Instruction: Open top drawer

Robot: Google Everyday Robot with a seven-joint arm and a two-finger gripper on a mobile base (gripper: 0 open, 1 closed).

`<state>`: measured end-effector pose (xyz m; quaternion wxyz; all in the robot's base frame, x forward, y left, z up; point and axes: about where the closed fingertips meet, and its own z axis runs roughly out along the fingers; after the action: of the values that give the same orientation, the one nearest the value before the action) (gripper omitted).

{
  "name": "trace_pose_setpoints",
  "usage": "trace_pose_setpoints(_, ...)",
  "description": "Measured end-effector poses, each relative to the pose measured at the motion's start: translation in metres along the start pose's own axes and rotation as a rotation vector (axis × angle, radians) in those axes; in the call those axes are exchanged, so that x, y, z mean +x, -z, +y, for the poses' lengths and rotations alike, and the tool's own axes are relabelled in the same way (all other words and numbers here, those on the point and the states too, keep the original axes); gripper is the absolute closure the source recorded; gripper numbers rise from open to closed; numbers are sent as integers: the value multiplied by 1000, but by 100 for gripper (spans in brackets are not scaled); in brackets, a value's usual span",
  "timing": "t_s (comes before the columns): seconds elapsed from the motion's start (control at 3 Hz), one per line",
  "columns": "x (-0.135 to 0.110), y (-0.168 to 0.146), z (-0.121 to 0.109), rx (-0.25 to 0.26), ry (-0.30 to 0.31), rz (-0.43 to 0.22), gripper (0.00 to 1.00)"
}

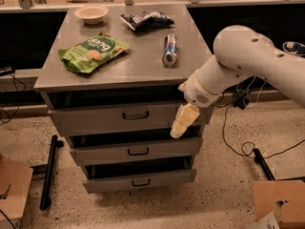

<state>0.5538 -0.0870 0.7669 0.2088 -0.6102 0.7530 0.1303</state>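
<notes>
The top drawer (pixel 95 118) is the widest grey metal front, just under the grey cabinet top, with a small dark bail handle (pixel 136 115) at its centre. It stands slightly out from the frame, with a dark gap above it. My gripper (pixel 183 122), cream-coloured, hangs from the white arm (pixel 238 61) in front of the drawer's right end, to the right of the handle and apart from it. The middle drawer (pixel 136 151) and bottom drawer (pixel 138 181) sit below, each narrower.
On the cabinet top (pixel 138 68) lie a green snack bag (pixel 93 50), a beige bowl (pixel 91 14), a dark chip bag (pixel 145 19) and a can (pixel 169 50) on its side. Cardboard boxes (pixel 279 204) stand on the floor at both lower corners. A black bar (pixel 49 171) and cables lie on the floor.
</notes>
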Motion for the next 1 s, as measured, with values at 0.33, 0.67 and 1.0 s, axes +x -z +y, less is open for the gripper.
trace_pose_setpoints(0.33, 2, -30, -16, -47, -38, -41, 0)
trace_pose_setpoints(0.67, 15, -70, -39, -101, -109, -73, 0)
trace_pose_setpoints(1.0, 20, -94, -55, -132, -142, -93, 0)
